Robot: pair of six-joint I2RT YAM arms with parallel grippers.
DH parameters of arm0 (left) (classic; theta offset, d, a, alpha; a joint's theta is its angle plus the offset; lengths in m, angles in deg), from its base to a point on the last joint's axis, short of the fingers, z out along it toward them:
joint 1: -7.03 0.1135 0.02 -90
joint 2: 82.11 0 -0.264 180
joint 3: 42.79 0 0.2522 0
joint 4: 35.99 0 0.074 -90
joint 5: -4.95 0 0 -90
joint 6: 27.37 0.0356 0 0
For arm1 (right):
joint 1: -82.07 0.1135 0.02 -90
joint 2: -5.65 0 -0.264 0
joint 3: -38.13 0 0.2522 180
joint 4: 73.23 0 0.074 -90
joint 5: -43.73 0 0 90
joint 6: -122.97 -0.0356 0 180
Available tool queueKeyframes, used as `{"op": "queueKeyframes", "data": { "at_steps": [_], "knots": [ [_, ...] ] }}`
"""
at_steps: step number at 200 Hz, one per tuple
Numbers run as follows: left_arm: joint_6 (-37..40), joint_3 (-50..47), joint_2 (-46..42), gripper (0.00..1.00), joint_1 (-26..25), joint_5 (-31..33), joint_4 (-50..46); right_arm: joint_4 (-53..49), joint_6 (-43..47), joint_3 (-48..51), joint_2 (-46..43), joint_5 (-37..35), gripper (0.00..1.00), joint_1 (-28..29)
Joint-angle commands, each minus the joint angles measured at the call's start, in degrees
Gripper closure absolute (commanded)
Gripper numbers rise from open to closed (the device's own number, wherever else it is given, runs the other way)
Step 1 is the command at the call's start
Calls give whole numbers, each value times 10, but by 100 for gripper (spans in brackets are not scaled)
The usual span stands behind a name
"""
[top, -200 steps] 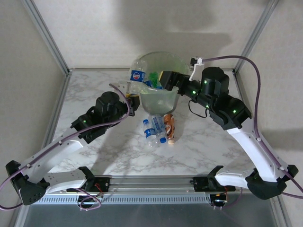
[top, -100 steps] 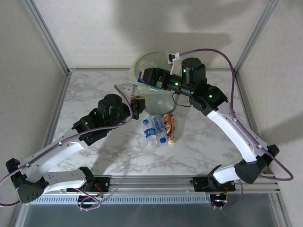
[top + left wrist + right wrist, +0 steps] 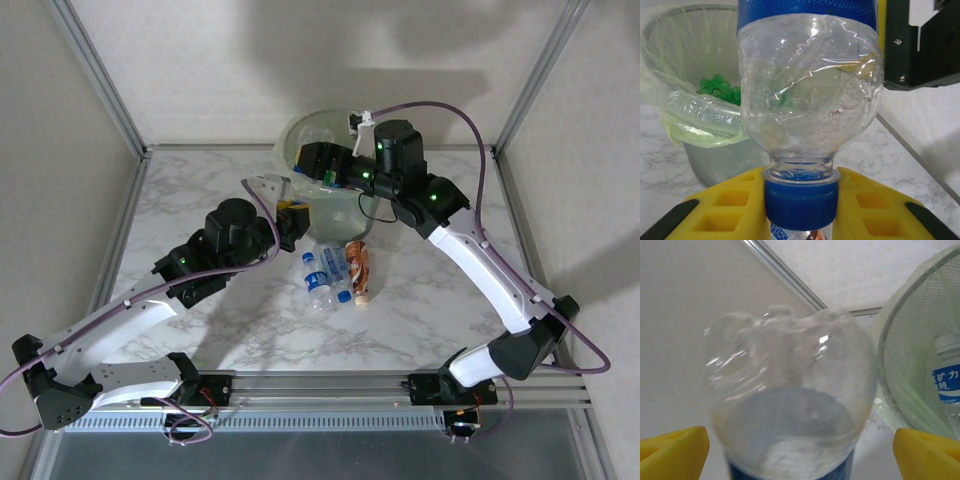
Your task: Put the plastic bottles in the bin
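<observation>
Tabletop (image 3: 260,320), bin (image 3: 720,165) at far edge — left pincer (image 3: 800,210) clamps bottle (image 3: 807,100), right pincer (image 3: 310,160) agape.

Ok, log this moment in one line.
left gripper: shut on clear blue-capped plastic bottle | right gripper: open around its body | round green-lined bin: alongside

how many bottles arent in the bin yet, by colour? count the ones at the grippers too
clear blue-label bottles at the grippers: 1, in the left gripper, the right gripper open around it
clear blue-label bottles on the table: 2, it seems
orange-label bottle on the table: 1
total: 4
</observation>
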Motion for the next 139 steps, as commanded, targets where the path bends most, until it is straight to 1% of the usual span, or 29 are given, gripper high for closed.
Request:
{"op": "queueKeyframes", "data": {
  "at_steps": [1, 33, 61, 101, 139],
  "knots": [
    [0, 6, -14, 87, -5, -4, 17, 9, 15, -31, 5, -4, 5, -18],
    [0, 2, -13, 87, -5, -4, 12, 10, 17, -53, 13, 19, 5, -32],
    [0, 2, -12, 88, -5, -5, 15, 8, 14, -71, 32, 42, 9, -34],
    [2, 7, -9, 88, -5, -4, 13, 22, 6, -69, 42, 60, 12, -34],
    [2, 6, -11, 89, -5, -2, 13, 27, 6, -76, 52, 67, 19, -34]
  ]
}}
